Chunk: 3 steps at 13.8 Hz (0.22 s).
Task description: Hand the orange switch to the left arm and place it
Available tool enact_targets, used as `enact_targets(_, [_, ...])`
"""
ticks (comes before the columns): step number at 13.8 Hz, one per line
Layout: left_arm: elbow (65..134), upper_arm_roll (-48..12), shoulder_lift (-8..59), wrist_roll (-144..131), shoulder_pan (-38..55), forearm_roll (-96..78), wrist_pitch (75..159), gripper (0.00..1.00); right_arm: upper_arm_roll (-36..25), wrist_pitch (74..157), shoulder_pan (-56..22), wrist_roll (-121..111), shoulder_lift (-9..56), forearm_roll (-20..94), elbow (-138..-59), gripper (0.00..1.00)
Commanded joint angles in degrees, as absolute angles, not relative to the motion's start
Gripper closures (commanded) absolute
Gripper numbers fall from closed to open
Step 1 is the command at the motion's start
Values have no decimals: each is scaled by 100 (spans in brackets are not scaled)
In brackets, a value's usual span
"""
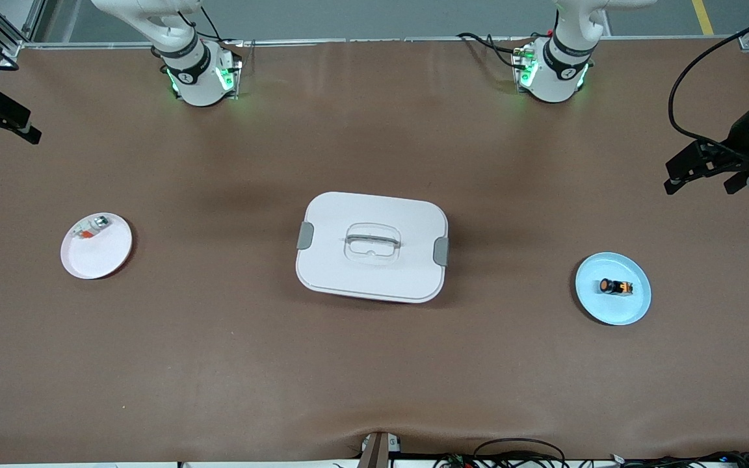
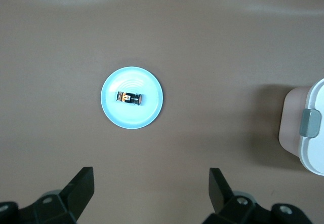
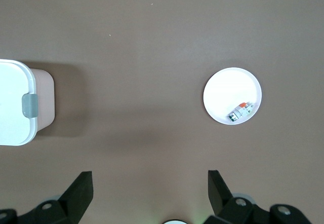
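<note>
The brown table point(image 1: 218, 364) has the big white box point(image 1: 372, 247) sitting right in the middle, lid latched, with a pink plate point(image 1: 96, 246) toward the right arm's end and a blue plate point(image 1: 613, 288) toward the left arm's end. Both arms wait up high: the left gripper point(image 2: 152, 193) hangs over the table near the blue plate with its jaws spread wide and empty, and the right gripper point(image 3: 150, 196) does the same near the pink plate. A black and orange battery-like piece lies on its side on the blue plate, and the orange switch, a small silver-white piece with a red bit point(image 1: 90, 228), sits at the pink plate's rim.

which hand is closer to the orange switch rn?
Right. The left hand hangs open at its own table end, where the black and orange battery-like piece lies on the blue plate. The right hand hangs open at the other end, past the box, where the orange switch lies on the pink plate.
</note>
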<state>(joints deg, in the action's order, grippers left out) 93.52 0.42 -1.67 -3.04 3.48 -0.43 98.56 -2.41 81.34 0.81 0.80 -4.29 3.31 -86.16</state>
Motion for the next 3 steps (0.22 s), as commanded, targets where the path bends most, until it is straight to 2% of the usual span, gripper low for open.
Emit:
enact_targets(1, [9325, 26, -176, -325, 334, -70, 9773, 0, -185, 8209, 202, 114, -562, 334, -8719, 0])
enact_targets(3, [9325, 26, -176, -325, 334, -70, 9765, 0, -185, 8218, 202, 114, -562, 334, -8719, 0])
